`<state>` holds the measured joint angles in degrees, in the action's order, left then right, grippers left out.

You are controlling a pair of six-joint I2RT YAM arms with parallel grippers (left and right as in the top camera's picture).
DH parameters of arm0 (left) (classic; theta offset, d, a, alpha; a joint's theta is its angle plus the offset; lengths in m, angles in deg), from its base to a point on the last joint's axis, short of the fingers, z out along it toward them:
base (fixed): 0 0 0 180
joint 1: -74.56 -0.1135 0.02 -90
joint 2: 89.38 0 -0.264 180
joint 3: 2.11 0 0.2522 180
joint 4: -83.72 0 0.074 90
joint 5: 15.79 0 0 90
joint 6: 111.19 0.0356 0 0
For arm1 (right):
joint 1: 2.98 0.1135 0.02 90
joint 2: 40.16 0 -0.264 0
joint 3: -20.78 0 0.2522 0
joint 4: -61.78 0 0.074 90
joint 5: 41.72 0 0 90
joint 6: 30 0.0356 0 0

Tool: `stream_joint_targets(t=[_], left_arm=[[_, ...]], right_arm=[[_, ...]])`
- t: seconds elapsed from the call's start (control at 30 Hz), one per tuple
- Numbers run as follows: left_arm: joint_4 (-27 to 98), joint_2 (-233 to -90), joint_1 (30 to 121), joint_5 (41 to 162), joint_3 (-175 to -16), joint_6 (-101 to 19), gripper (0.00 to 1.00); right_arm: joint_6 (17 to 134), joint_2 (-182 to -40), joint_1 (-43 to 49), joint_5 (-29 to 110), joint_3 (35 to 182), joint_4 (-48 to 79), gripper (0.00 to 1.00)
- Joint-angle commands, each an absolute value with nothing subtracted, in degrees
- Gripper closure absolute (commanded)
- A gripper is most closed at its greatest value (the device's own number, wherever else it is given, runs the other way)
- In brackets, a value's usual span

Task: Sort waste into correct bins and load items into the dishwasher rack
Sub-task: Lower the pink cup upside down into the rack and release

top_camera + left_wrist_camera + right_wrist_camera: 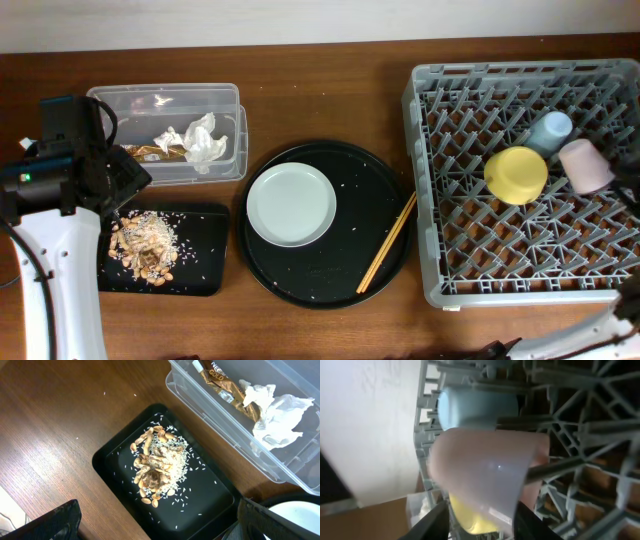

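Wrapper lettering: left wrist only

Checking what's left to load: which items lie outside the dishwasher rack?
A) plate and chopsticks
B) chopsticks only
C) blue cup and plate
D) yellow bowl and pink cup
A: the plate and chopsticks lie on the round black tray, while the yellow bowl, pink cup and blue cup sit in the dishwasher rack.

left arm: white | wrist housing: black, green light | left hand: black fingers
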<state>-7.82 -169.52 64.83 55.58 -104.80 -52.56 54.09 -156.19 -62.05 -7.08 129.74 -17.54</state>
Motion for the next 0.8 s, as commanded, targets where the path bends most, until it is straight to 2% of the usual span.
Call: stream_joint_targets(t=[0.0,0.07,0.1,0.13,0.17,0.2,0.27,0.3,0.37,0.47,0.57,0.77], left_arm=[[-7.73,-168.91,64.65,55.4,-105.06,-53.3,0.0],[-7.73,-168.91,64.65,55.4,-105.06,-53.3,0.0],[-7.73,-168.91,64.65,55.4,-105.06,-53.3,0.01],[-7.73,-168.91,64.65,55.4,-105.06,-53.3,0.0],[-7.73,-168.91,64.65,55.4,-105.06,-53.3,0.0],[-7.73,-168.91,64.65,55.4,-105.06,-53.3,0.0],[-7.73,-168.91,64.65,55.4,-105.06,-53.3,0.0],[-7.73,-168.91,64.65,55.4,-105.06,-53.3,0.01],[-7.73,-168.91,64.65,55.4,-105.06,-53.3,0.01],[-7.73,-168.91,64.65,55.4,-105.06,-53.3,0.0],[-7.73,-168.91,64.65,55.4,-105.06,-53.3,0.0],[-7.73,-168.91,64.65,55.4,-105.06,-53.3,0.0]], right_arm=[[66.0,-144.04,-62.25,7.63,130.02,-16.93,0.57],[71.31,-137.78,-62.23,12.11,130.02,-15.05,0.54],[73.21,-134.86,-61.88,12.53,130.02,-13.04,0.37],[73.19,-133.74,-61.22,12.55,130.02,-11.88,0.31],[73.17,-133.39,-60.11,12.57,130.02,-10.68,0.32],[72.93,-133.52,-57.85,13.21,130.0,-9.59,0.41],[72.69,-134.92,-51.17,23.41,130.0,-8.5,0.86],[72.49,-136.23,-46.51,31.37,130.0,-8.1,0.96],[72.51,-139.66,-39.23,41.51,130.0,-8.15,0.96],[73.1,-144.17,-35.21,47.94,130.0,-9.13,0.96],[73.82,-148.6,-34.95,50.08,130.0,-10.53,0.96],[75.44,-150.75,-35.21,65.36,129.96,-14.77,0.96]])
